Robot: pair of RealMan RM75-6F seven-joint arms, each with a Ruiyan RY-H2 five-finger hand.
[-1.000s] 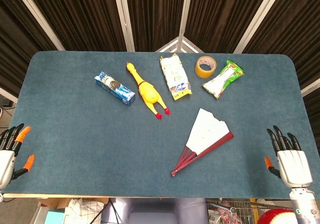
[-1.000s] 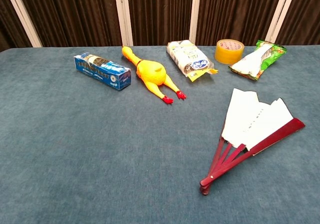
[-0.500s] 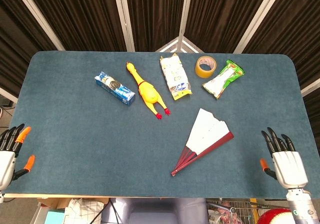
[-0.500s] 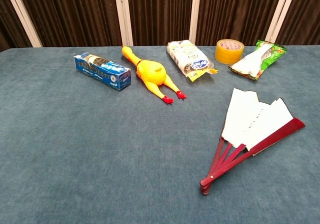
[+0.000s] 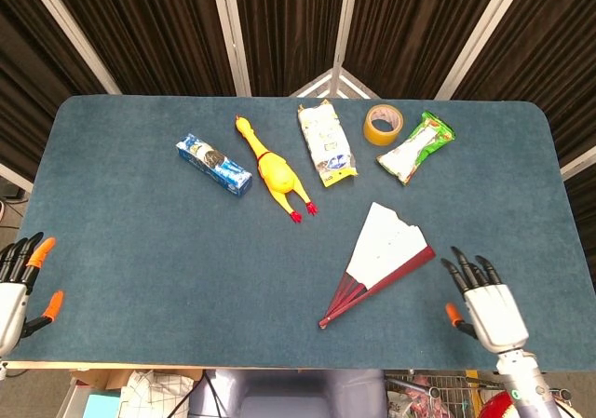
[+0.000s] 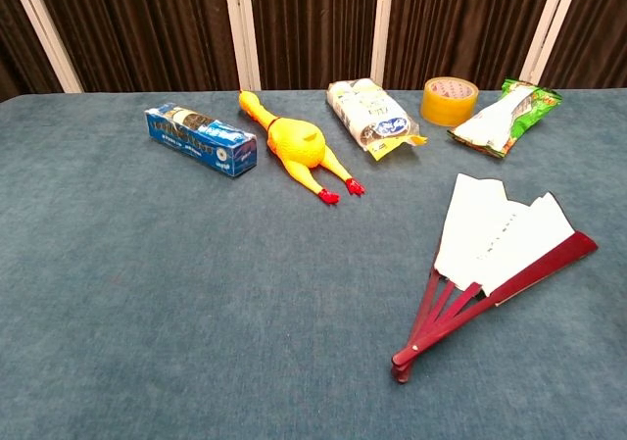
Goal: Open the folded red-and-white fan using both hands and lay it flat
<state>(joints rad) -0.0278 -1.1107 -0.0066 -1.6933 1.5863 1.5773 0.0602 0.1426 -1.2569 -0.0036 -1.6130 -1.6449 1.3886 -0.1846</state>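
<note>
While partly spread, the red-and-white paper fan (image 5: 382,262) is seen lying untouched on the blue surface (image 5: 140,241).
Both hands, left (image 5: 17,288) and right (image 5: 484,304), are held empty with fingers apart at the near edge.

Lab test bench — dark curtains (image 5: 279,27), felt-topped table (image 5: 140,250).

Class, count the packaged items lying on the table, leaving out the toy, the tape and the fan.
3: blue box left of the rubber chicken; white packet right of it; green-and-white packet beside the tape roll. None seem hidden.
</note>
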